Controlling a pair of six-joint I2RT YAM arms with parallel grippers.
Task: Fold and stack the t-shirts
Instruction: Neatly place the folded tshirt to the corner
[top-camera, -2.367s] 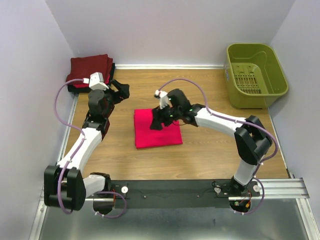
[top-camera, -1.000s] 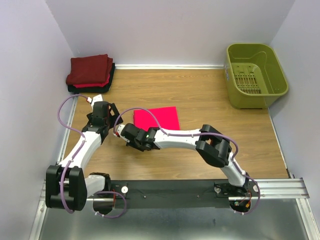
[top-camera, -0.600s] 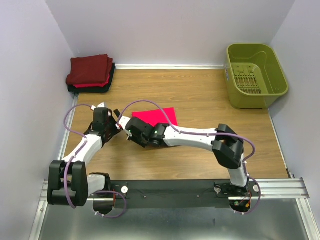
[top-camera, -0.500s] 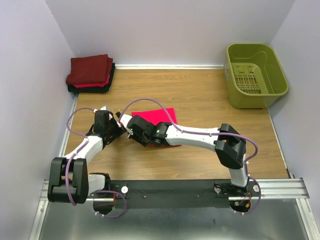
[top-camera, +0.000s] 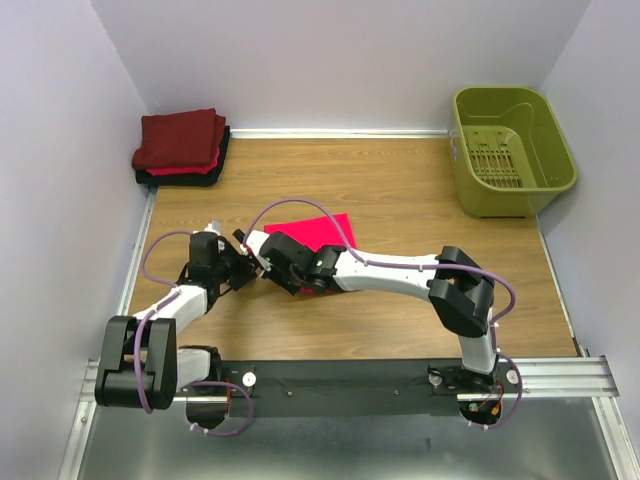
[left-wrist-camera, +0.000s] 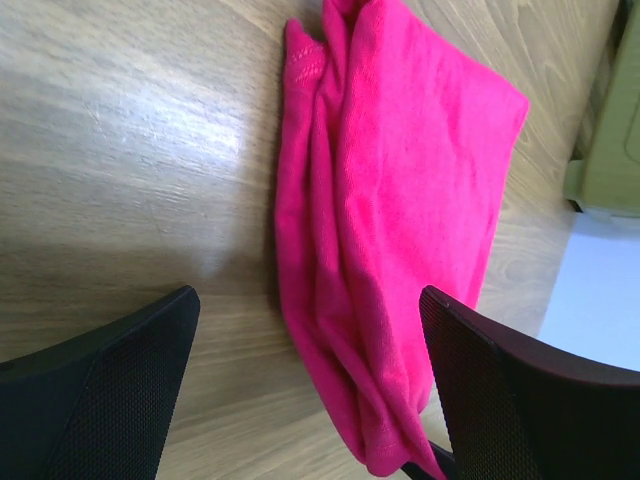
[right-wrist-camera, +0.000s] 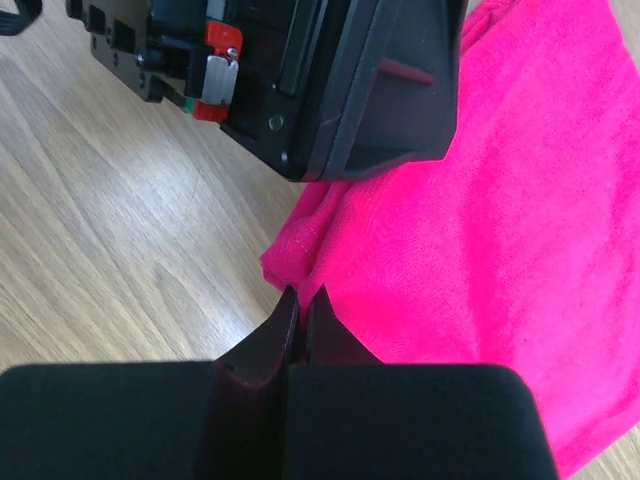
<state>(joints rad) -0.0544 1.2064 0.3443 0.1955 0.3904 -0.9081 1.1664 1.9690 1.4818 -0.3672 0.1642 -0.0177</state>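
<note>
The left gripper (left-wrist-camera: 308, 300) is held spread wide, low over the wooden table (top-camera: 400, 200). Its two black fingers (left-wrist-camera: 110, 390) are placed either side of the near end of the bright pink t-shirt (left-wrist-camera: 400, 200), and no cloth is seen to be touched by them. The right gripper (right-wrist-camera: 300, 300) is pressed fully together, and its fingertips are set at the shirt's rumpled corner, on the edge where cloth meets wood; whether a fold is caught between them cannot be told. The body of the left gripper is seen directly ahead of it in the right wrist view, just beyond that same corner. From above, both grippers are found close together at the left end of the pink t-shirt, which is laid folded near the middle of the table and is partly covered by the right arm (top-camera: 400, 270). A stack of folded t-shirts (top-camera: 180, 145), dark maroon over red over black, is placed in the far left corner, well apart from the pink one. An olive-green basket (top-camera: 510, 150) is set in the far right corner
</note>
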